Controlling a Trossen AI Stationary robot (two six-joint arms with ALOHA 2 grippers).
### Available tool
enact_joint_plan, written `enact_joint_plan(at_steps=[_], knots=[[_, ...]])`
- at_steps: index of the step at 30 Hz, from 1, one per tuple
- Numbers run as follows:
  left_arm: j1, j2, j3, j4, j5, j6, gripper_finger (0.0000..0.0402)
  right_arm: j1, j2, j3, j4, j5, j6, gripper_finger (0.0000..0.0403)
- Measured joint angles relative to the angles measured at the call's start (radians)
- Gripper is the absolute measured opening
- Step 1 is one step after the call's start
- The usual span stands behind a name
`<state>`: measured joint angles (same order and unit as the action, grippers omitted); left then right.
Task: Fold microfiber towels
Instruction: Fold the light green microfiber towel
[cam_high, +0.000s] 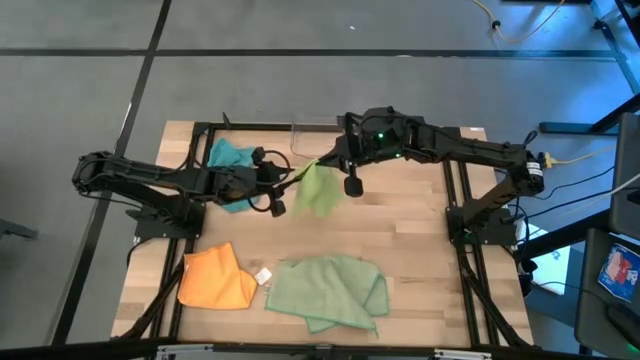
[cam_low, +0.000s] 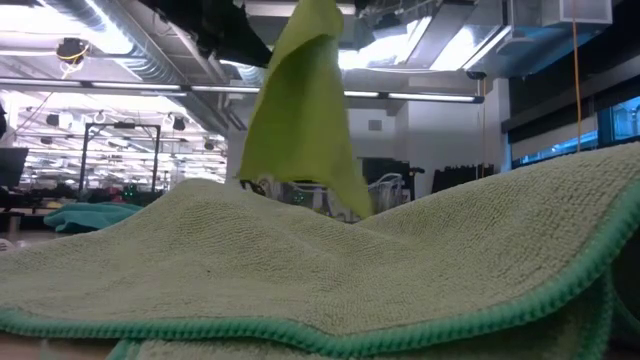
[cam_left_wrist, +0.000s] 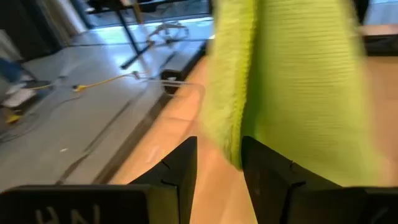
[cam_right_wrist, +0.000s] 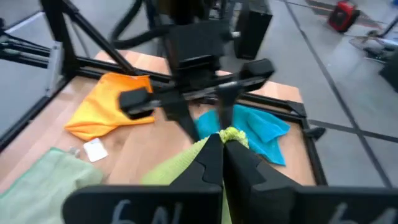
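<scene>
- Lime green towel (cam_high: 319, 188): lifted clear of the table (cam_high: 420, 225) near its centre, long axis close to vertical, free end pointing down.
- Right gripper (cam_right_wrist: 222, 144): fingers closed on the top corner of the lime green towel.
- Left gripper (cam_left_wrist: 219, 163): fingers partly apart, one on each side of a side edge of the hanging cloth; firm pinch cannot be told.
- Teal towel (cam_high: 229, 157): crumpled at the far left, behind the left arm.
- Orange towel (cam_high: 214, 279): near left corner.
- Pale sage towel (cam_high: 330, 291): near edge, centre, spread loosely.
</scene>
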<state>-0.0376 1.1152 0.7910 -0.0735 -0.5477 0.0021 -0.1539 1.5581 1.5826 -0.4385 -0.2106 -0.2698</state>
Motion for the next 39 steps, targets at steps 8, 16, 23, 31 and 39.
enact_joint_plan(at_steps=[8,16,23,31,39], knots=[[0.0,0.0,-0.001,0.004,-0.037,0.007,0.0118,0.021,-0.001,0.0,-0.001,-0.062,0.001,0.0002],[-0.001,0.006,-0.001,0.057,0.146,0.003,0.0118,0.026,-0.001,0.0,0.005,-0.103,0.0,0.0002],[0.0,0.011,-0.003,0.002,0.047,0.0,0.0118,0.028,-0.01,0.0,-0.002,-0.291,0.042,0.0002],[0.01,-0.012,-0.003,-0.036,-0.065,0.008,0.0118,0.029,-0.041,0.0,-0.082,-0.361,0.112,0.0002],[0.009,-0.012,-0.003,-0.032,0.122,0.007,0.0118,0.028,-0.042,0.0,-0.084,-0.359,0.113,0.0002]])
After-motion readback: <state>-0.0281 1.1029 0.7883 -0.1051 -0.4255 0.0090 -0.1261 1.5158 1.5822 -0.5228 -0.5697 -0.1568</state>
